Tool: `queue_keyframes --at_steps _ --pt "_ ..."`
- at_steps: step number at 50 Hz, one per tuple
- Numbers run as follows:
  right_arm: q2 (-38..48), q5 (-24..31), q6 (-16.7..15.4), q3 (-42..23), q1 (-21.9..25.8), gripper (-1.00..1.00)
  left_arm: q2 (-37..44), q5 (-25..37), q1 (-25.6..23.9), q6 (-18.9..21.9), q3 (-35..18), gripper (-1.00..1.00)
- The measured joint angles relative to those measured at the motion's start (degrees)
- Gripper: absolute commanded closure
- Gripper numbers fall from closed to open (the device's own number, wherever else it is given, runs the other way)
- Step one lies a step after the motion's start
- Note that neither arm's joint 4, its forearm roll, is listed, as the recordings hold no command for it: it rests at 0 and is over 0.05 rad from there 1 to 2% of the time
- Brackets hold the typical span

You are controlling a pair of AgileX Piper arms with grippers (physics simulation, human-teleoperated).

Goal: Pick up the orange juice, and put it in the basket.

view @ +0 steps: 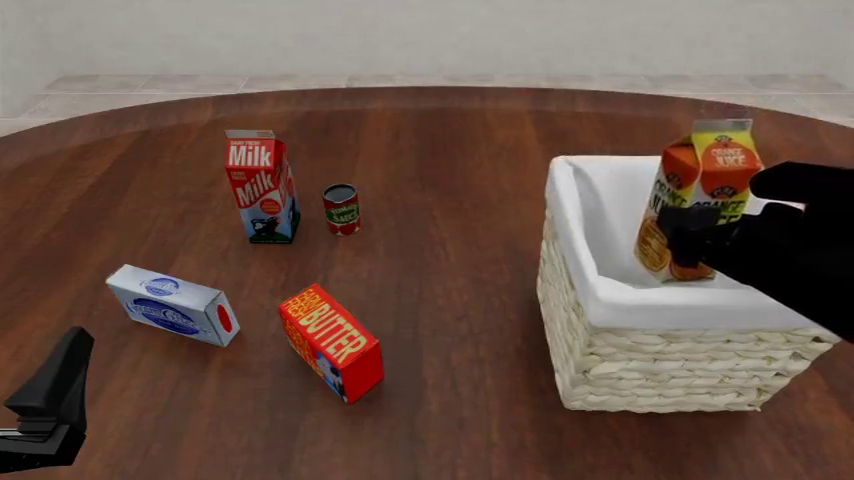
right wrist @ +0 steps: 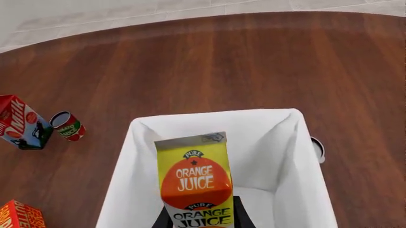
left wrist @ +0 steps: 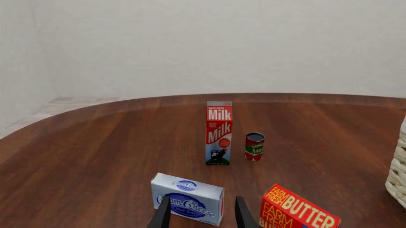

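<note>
The orange juice (view: 703, 170), a yellow-and-orange gable-top carton, is upright and slightly tilted over the opening of the basket (view: 667, 355). My right gripper (view: 694, 240) is shut on its lower half. In the right wrist view the orange juice (right wrist: 193, 180) sits between the two dark fingers (right wrist: 240, 214), with the basket's white liner (right wrist: 279, 142) below and around it. Whether the carton touches the basket floor cannot be told. My left gripper (view: 47, 400) is low at the near left of the table. It is open (left wrist: 201, 216) and holds nothing.
A Milk carton (view: 260, 185) and a small red can (view: 342, 209) stand at the far left. A blue-white cream cheese box (view: 174, 305) and a red BUTTER box (view: 331, 343) lie nearer. A small grey round object (right wrist: 317, 148) sits beside the basket's outer wall.
</note>
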Motion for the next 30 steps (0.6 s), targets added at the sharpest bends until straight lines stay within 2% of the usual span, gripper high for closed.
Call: queue_keyframes --at_steps 28,29,30 --pt "2.2 -1.8 -0.2 0.6 -0.6 1.0 0.0 0.0 0.0 0.0 0.0 -1.0" --pt "2.2 -1.8 -0.2 0.6 -0.6 -1.0 0.0 0.0 0.0 0.0 0.0 -1.0" --pt "2.2 -1.8 -0.1 0.7 -0.7 -1.0 0.0 0.0 0.0 0.0 0.0 -1.0"
